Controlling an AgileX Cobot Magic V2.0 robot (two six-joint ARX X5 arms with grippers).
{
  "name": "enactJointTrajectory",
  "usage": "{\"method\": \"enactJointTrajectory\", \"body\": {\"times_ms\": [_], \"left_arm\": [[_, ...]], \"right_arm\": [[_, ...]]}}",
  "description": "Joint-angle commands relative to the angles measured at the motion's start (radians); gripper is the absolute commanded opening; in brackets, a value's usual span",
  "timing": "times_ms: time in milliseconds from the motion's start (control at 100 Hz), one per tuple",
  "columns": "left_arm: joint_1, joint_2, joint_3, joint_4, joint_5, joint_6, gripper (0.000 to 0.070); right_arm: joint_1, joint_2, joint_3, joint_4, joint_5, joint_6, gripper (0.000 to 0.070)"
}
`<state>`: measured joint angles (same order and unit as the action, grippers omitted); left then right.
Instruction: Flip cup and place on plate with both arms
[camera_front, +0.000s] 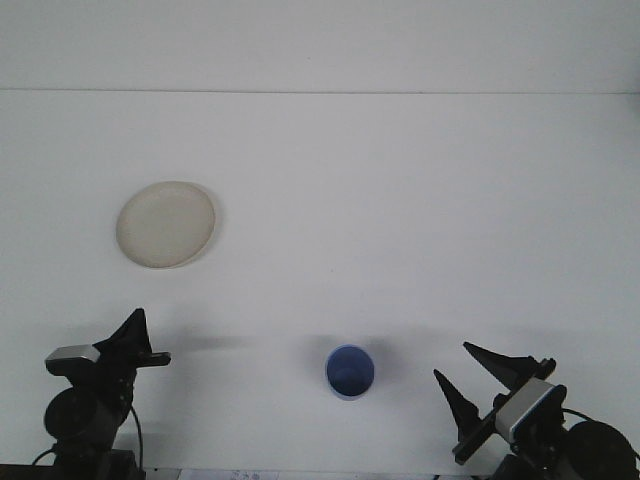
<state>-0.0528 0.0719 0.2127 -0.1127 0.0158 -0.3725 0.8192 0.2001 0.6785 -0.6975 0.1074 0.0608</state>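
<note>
Landmark: the cup (349, 371), a small blue vessel standing on the white table (400, 200) near the front edge

Nearest the viewer, the right gripper (478, 394) sits low and to the right of the cup, well apart from it. Its two dark fingers (492, 360) are spread wide and pinch nothing. The left gripper (140, 343) sits low and well to the left of the cup; only a dark pointed profile shows, so whether its claw is spread or pressed together cannot be told from here.

The cup rests free, touched by neither arm. Its mouth faces up and the blue interior is visible, so its long axis stands vertical, base on the table.

Handling, as a judgement: the cup looks like light, stiff plastic with a smooth wall, likely slippery and easy to tip. Take hold across the rim or upper wall, one finger inside and one outside, or across the outer wall.

Farthest, the plate (166, 224) lies flat, beyond the cup and well to its left, with nothing on it
</note>
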Motion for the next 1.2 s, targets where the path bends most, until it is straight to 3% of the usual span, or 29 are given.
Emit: {"method": "enactJointTrajectory", "body": {"times_ms": [0, 40, 90, 140, 190, 300, 390, 550, 780, 1060, 1190], "left_arm": [[-0.001, 0.058, 0.125, -0.051, 0.029, -0.007, 0.0018], [-0.002, 0.119, 0.198, -0.109, 0.062, 0.019, 0.0038], [-0.003, 0.210, 0.292, -0.183, 0.124, 0.056, 0.0138], [-0.009, 0.303, 0.380, -0.249, 0.200, 0.082, 0.0319], [-0.021, 0.401, 0.469, -0.318, 0.283, 0.101, 0.0436], [-0.084, 0.602, 0.646, -0.450, 0.440, 0.129, 0.0462], [-0.183, 0.750, 0.770, -0.539, 0.506, 0.159, 0.0463], [-0.417, 0.977, 0.947, -0.668, 0.497, 0.206, 0.0463], [-0.703, 1.243, 1.091, -0.701, 0.367, 0.208, 0.0463], [-0.842, 1.465, 1.140, -0.637, 0.274, 0.238, 0.0464], [-0.858, 1.529, 1.140, -0.606, 0.269, 0.241, 0.0464]], "right_arm": [[0.011, 0.004, 0.003, 0.009, 0.003, 0.014, 0.0412], [0.011, 0.004, 0.003, 0.009, 0.007, 0.012, 0.0412], [0.011, 0.004, 0.003, 0.009, 0.011, 0.005, 0.0412], [0.011, 0.004, 0.003, 0.009, 0.019, -0.004, 0.0412], [0.011, 0.004, 0.003, 0.009, 0.025, -0.009, 0.0412], [0.011, 0.004, 0.003, 0.008, 0.025, -0.014, 0.0412], [0.011, 0.003, 0.003, 0.009, 0.025, -0.032, 0.0412], [0.011, 0.004, 0.003, 0.008, 0.026, -0.040, 0.0412], [0.011, 0.004, 0.003, -0.002, 0.026, -0.043, 0.0412], [0.011, 0.004, 0.003, -0.016, 0.026, -0.042, 0.0412], [0.011, 0.004, 0.003, -0.016, 0.025, -0.042, 0.0412]]}}
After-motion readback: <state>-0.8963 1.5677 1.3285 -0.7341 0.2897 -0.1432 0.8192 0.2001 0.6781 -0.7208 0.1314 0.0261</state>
